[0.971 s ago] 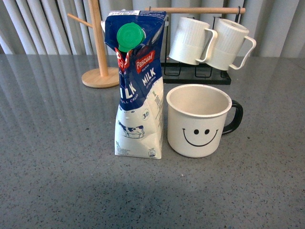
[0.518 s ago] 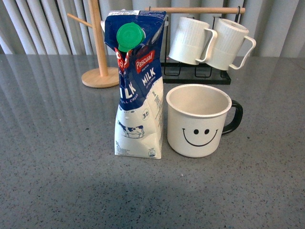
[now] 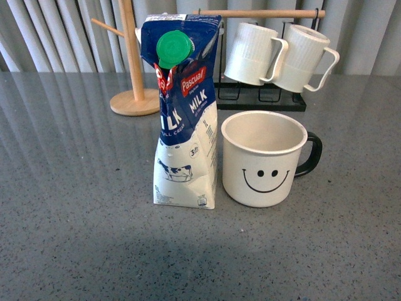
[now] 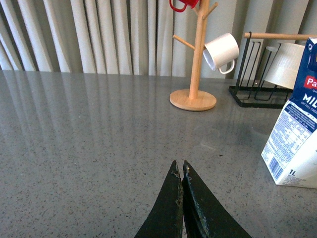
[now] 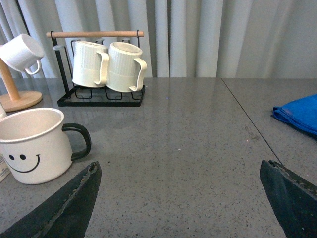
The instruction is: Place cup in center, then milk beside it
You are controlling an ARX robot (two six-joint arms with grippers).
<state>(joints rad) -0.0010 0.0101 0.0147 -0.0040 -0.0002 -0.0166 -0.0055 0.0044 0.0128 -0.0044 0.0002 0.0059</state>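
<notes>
The cup, a wide white mug with a black smiley face and black handle, stands upright mid-table; it also shows in the right wrist view as the cup. Close on its left stands the milk, a tall blue-and-white Pascual carton with a green cap, upright; the milk also shows at the edge of the left wrist view. My left gripper is shut on nothing, low over bare table, well apart from the carton. My right gripper is open and empty, beside the cup. Neither arm appears in the front view.
A black rack with a wooden bar holds two ribbed white mugs behind the cup. A wooden mug tree carries a small white cup and a red one. A blue cloth lies on the grey table.
The whole front view has shifted slightly right and down in the picture. The cup and milk keep their places relative to each other.
</notes>
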